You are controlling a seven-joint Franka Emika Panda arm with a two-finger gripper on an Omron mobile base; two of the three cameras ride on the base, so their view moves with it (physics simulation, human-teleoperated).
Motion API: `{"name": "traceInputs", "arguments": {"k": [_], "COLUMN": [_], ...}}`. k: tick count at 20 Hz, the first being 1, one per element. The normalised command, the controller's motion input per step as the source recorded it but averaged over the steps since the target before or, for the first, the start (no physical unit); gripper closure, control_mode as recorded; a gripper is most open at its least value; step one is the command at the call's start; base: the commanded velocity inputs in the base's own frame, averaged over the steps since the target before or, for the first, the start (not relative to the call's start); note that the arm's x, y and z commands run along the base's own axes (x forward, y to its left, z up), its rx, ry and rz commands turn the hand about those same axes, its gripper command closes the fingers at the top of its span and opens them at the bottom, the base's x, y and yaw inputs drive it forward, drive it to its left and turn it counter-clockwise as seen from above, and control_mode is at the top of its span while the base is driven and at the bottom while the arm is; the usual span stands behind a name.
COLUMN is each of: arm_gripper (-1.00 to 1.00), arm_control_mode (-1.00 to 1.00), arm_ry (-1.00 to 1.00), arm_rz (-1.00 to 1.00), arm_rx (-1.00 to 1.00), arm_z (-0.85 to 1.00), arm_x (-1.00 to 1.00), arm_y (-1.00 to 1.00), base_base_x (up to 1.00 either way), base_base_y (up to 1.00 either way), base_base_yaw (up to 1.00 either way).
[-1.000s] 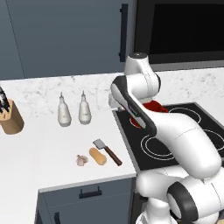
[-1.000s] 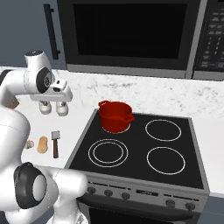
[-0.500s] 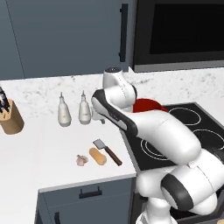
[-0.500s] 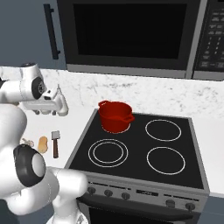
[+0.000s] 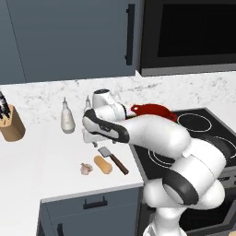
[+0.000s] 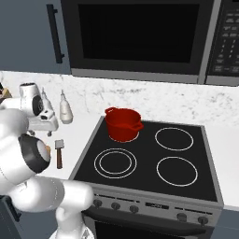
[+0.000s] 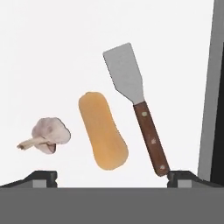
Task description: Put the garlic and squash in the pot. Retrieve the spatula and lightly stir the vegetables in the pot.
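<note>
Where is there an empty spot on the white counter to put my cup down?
The counter lies bare between the knife block and the garlic. It is crowded by the stove: garlic, squash and spatula lie side by side, with two bottles behind and the open tool above.

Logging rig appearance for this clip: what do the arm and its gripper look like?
The arm is a chain of glossy white, rounded segments with dark grey to black bands at the joints. No cables or markings are visible. The gripper has a white body in the base views; its two small dark finger tips are blocky.
</note>
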Motion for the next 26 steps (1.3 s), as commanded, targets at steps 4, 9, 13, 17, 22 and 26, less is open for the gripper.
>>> {"name": "traceInputs", "arguments": {"k": [4, 9, 13, 17, 22, 26], "arm_gripper": [-1.00, -1.00, -1.00, -1.00, -1.00, -1.00], "arm_control_mode": [-1.00, -1.00, -1.00, -1.00, -1.00, -1.00], "arm_ry": [0.12, 0.09, 0.05, 0.02, 0.00, 0.00], "arm_rz": [0.00, 0.00, 0.00, 0.00, 0.00, 0.00], "arm_rx": [0.00, -0.02, -0.05, -0.06, -0.05, -0.03], "arm_z": [-0.55, -0.51, -0.48, -0.41, -0.34, -0.24], "arm_x": [0.08, 0.06, 0.01, 0.03, 0.06, 0.11], "arm_y": [0.38, 0.19, 0.03, 0.00, 0.00, 0.00], "base_base_x": [0.00, 0.00, 0.00, 0.00, 0.00, 0.00], "base_base_y": [0.00, 0.00, 0.00, 0.00, 0.00, 0.00], "base_base_yaw": [0.00, 0.00, 0.00, 0.00, 0.00, 0.00]}}
